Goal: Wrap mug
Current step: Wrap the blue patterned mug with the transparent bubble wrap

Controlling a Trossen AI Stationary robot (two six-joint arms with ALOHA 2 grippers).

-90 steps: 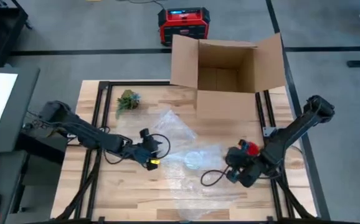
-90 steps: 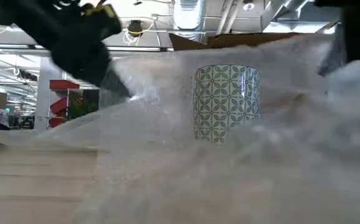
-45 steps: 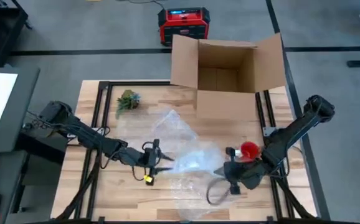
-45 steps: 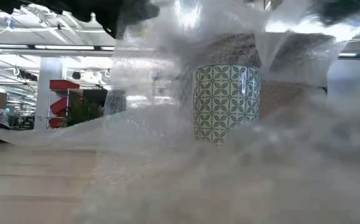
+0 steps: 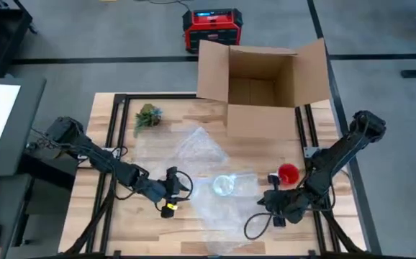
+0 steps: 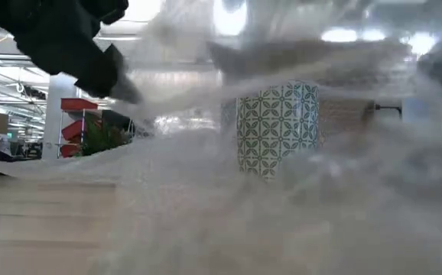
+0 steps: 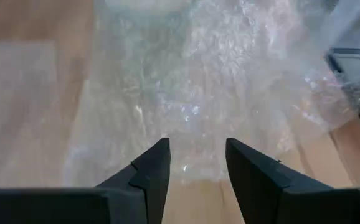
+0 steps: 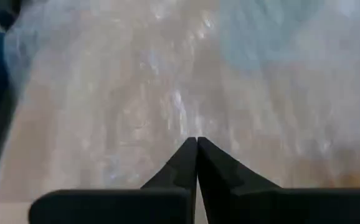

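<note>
Standing upright on the bubble wrap [image 5: 206,151] near the middle of the table [image 5: 114,223], the mug [image 5: 224,185] sits between our two arms, with its long axis vertical and its open mouth up. Our left gripper [image 5: 169,195] lies just off the sheet's left edge, fingers parted and holding nothing, about as near the mug as the right gripper [image 5: 271,203], whose fingers are pressed together over the sheet; whether they pinch the wrap we cannot tell. We judge the next fold must come toward the mug from either side.
</note>
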